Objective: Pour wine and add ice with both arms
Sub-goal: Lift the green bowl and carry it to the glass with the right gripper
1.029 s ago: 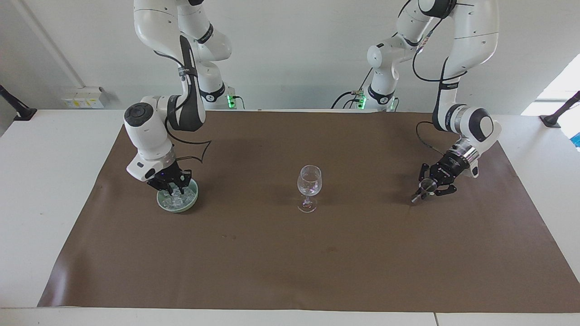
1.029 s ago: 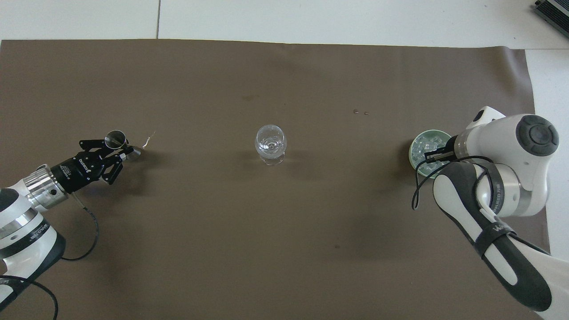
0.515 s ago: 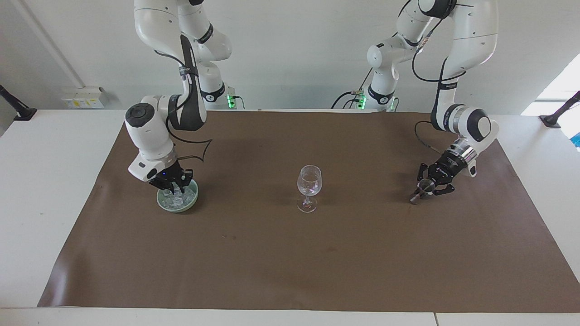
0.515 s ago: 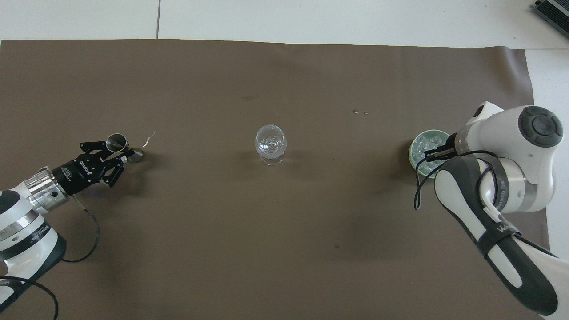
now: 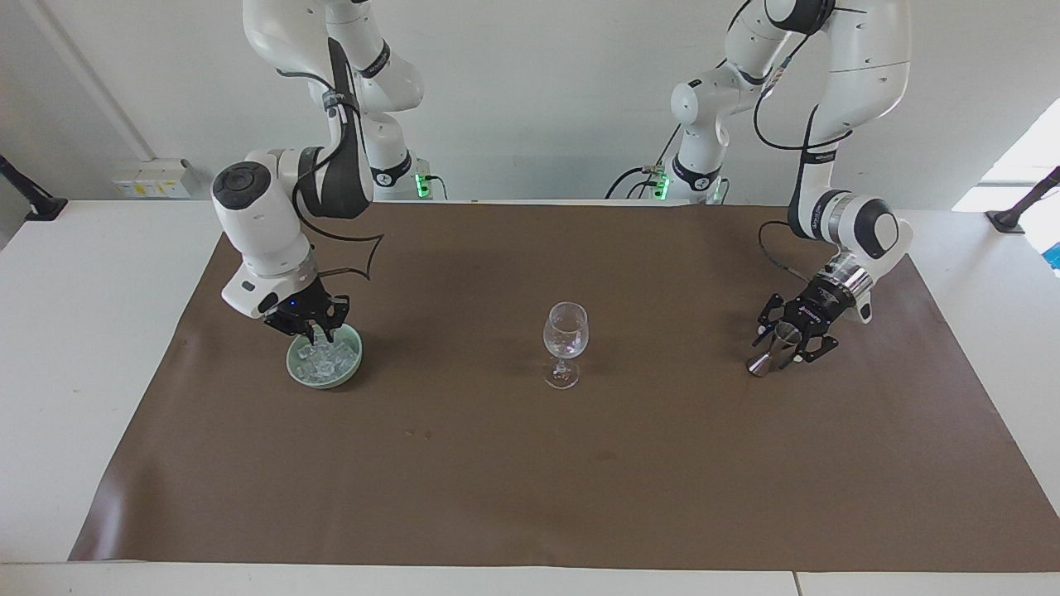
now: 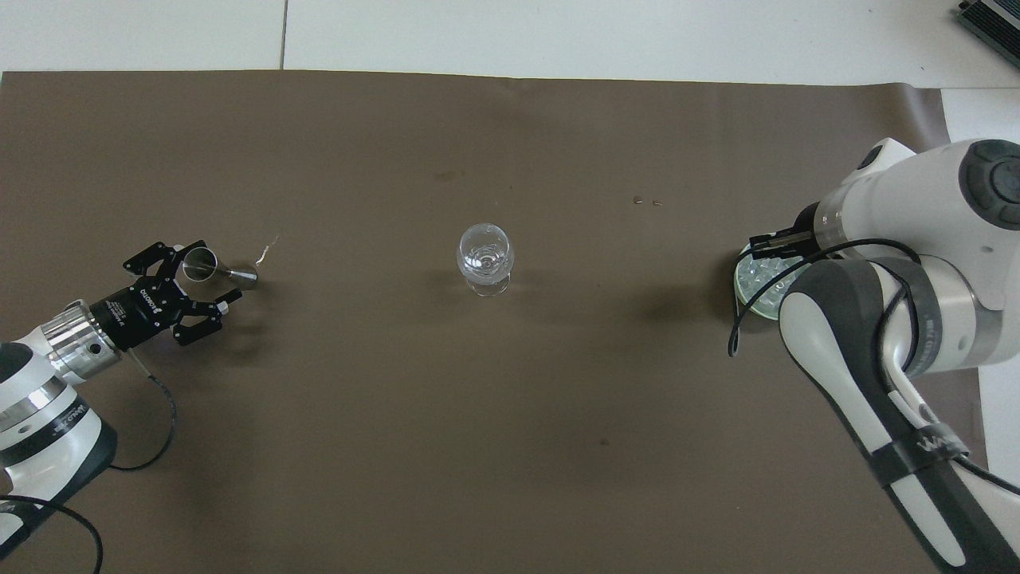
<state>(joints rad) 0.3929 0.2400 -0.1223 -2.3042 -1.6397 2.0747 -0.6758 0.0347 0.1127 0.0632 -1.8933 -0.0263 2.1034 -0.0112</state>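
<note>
At frame centre, wine glass (image 5: 566, 331) is standing iceless; left gripper (image 5: 782, 346) is sitting spread around jigger (image 5: 768, 356), right gripper (image 5: 313, 331) hanging pinched together over ice (image 5: 327, 360)

Lone wine glass (image 5: 566, 341) mid-mat (image 5: 530, 463), open mat all around it

White "ROBOTIQ" brand shows on left gripper (image 6: 195, 288) body, overhead view. Right arm (image 6: 916, 446) strap has white lettering, only partly legible. No other readable text.
</note>
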